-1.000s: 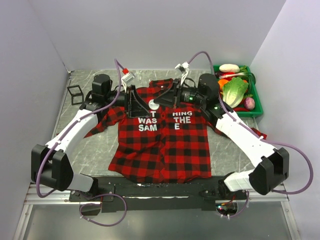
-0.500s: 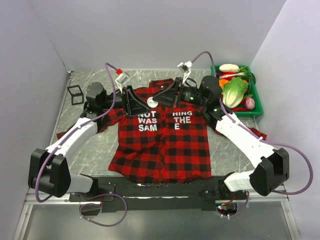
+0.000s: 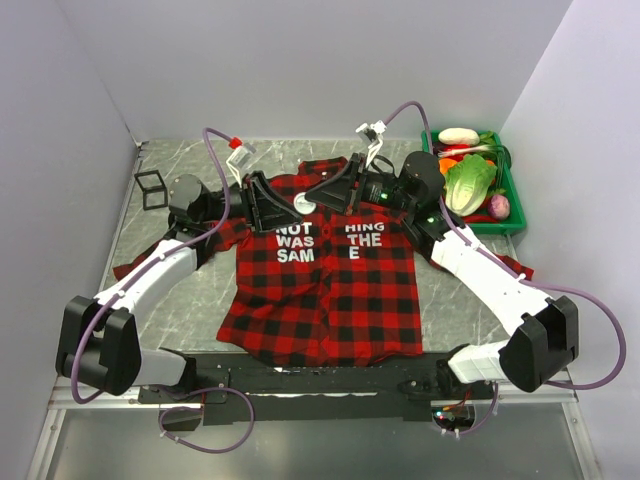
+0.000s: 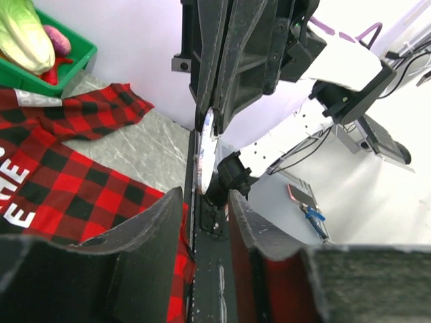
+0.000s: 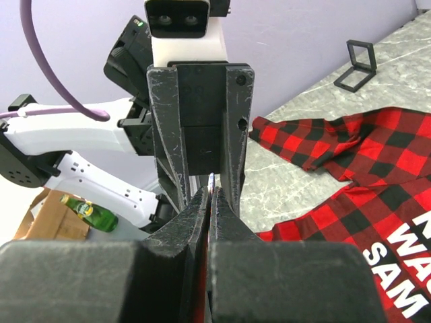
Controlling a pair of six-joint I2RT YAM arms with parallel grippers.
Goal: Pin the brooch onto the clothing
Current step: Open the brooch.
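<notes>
The clothing [image 3: 320, 290], a red-and-black plaid shirt with white letters, lies flat on the table. Above its chest my right gripper [image 3: 313, 198] is shut on the brooch [image 3: 304, 203], a small pale disc. In the right wrist view only a thin edge of the brooch [image 5: 213, 179] shows between the tips of the right gripper [image 5: 211, 195]. My left gripper [image 3: 288, 208] faces it from the left. Its fingers [image 5: 167, 134] straddle the brooch's free edge with a gap on each side. In the left wrist view the brooch [image 4: 205, 151] stands edge-on just beyond the left gripper [image 4: 204, 198].
A green tray [image 3: 512, 222] of toy vegetables stands at the back right. A small black wire-frame cube [image 3: 150, 188] sits at the back left, and also shows in the right wrist view as the cube [image 5: 360, 64]. Grey walls close in on three sides.
The left gripper's jaws have narrowed around the brooch's free edge. The left arm's elbow has swung back to the left. The brooch has risen slightly.
</notes>
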